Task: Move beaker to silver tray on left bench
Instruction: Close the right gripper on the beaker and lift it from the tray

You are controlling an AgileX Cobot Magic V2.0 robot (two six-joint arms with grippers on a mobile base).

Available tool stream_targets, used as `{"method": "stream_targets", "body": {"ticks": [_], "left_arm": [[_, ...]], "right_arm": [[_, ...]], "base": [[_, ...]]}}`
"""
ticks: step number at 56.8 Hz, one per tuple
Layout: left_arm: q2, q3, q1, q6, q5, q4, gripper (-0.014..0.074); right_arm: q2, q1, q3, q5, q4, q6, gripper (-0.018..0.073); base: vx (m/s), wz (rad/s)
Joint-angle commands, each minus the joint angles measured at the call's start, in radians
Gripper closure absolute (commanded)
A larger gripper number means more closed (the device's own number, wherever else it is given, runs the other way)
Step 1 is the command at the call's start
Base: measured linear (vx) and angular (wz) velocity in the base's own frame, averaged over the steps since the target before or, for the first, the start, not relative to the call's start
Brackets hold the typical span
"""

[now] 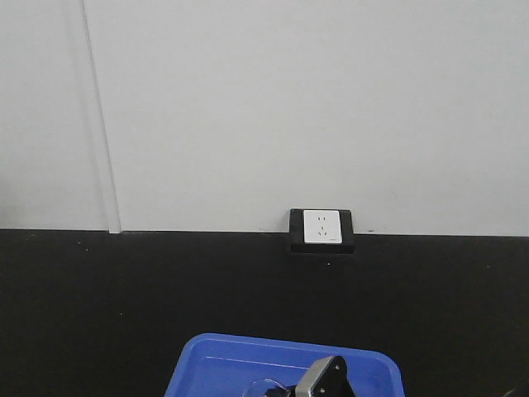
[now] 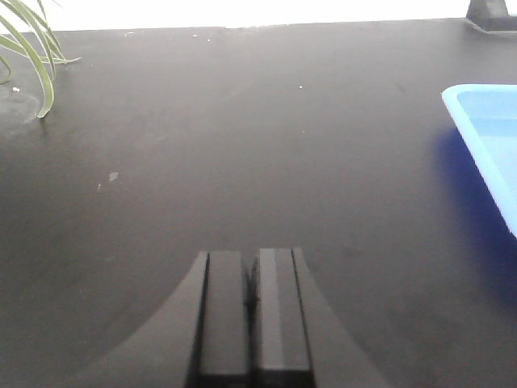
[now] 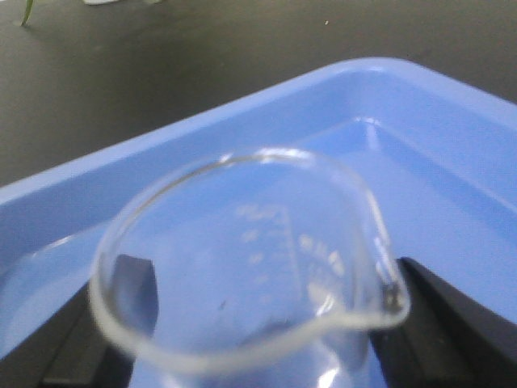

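A pale wall (image 1: 289, 107) fills the upper part of the front view, and below it runs the black bench (image 2: 242, 145), which stretches bare ahead of the left gripper (image 2: 252, 311). That gripper hangs low over the bench with its jaws together, the two dark pads pressed side by side with only a thin seam between them. The blue tray (image 3: 242, 121) lies off to the right of those jaws, only its corner showing at the edge of the left wrist view, while it spreads directly under and beyond the right gripper (image 3: 271, 295). The right jaws are clamped on the beaker (image 3: 242, 250), one black finger (image 3: 440, 315) against each side of the glass, the near one seen through the clear wall. The beaker sits upright between the jaws, over the tray, its wide rim and pouring lip turned up toward the camera and white printed markings on its side; whether its base touches the tray floor cannot be told. A white wall socket (image 1: 321, 228) sits far beyond the right jaws, and thin green leaves (image 2: 32, 56) hang far ahead and left of the left jaws.
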Motion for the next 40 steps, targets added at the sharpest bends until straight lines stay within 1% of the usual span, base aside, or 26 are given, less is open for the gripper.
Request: {"method": "stream_targets", "body": {"ticks": [1, 5, 9, 12, 13, 15, 16, 19, 25, 30, 36, 40], "left_arm": [[-0.016, 0.028, -0.006, -0.003, -0.078, -0.002, 0.0595], [-0.016, 0.028, -0.006, -0.003, -0.078, -0.002, 0.0595], [-0.016, 0.028, -0.006, -0.003, -0.078, -0.002, 0.0595], [-0.016, 0.028, -0.006, -0.003, -0.078, -0.002, 0.0595], [-0.016, 0.028, -0.006, -0.003, -0.078, -0.002, 0.0595], [-0.016, 0.028, -0.006, -0.003, -0.078, -0.002, 0.0595], [-0.016, 0.028, -0.006, -0.003, -0.078, -0.002, 0.0595], [-0.016, 0.028, -0.006, -0.003, -0.078, -0.002, 0.0595], [-0.016, 0.028, -0.006, -0.003, -0.078, -0.002, 0.0595], [-0.016, 0.028, -0.006, -0.003, -0.078, -0.002, 0.0595], [-0.016, 0.028, -0.006, -0.003, -0.078, -0.002, 0.0595], [-0.016, 0.028, -0.006, -0.003, -0.078, -0.002, 0.0595]], "right_arm": [[-0.028, 0.016, -0.051, -0.064, 0.089, -0.012, 0.0032], [-0.017, 0.026, -0.067, -0.063, 0.112, -0.011, 0.0085], [-0.014, 0.029, -0.074, -0.059, 0.131, -0.004, 0.0184], [-0.015, 0.03, -0.074, -0.056, 0.146, -0.002, 0.0292], [-0.016, 0.03, -0.074, -0.056, 0.149, -0.002, 0.0343], [-0.016, 0.03, -0.074, -0.056, 0.149, -0.002, 0.0414], [-0.019, 0.03, -0.074, -0.058, 0.149, 0.0, 0.047], [-0.025, 0.03, -0.074, -0.052, 0.146, 0.016, 0.0577], [-0.06, 0.026, -0.074, -0.014, 0.145, 0.1, 0.0571], [-0.118, 0.014, -0.074, 0.043, 0.119, 0.19, 0.0566], [-0.215, -0.008, -0.073, 0.179, 0.06, 0.293, 0.0566], [-0.308, -0.023, -0.073, 0.297, -0.005, 0.374, 0.0566]], "base": [[0.0, 0.0], [0.0, 0.0], [0.0, 0.0], [0.0, 0.0], [0.0, 0.0], [0.0, 0.0], [0.0, 0.0], [0.0, 0.0], [0.0, 0.0], [0.0, 0.0], [0.0, 0.0], [0.0, 0.0]]}}
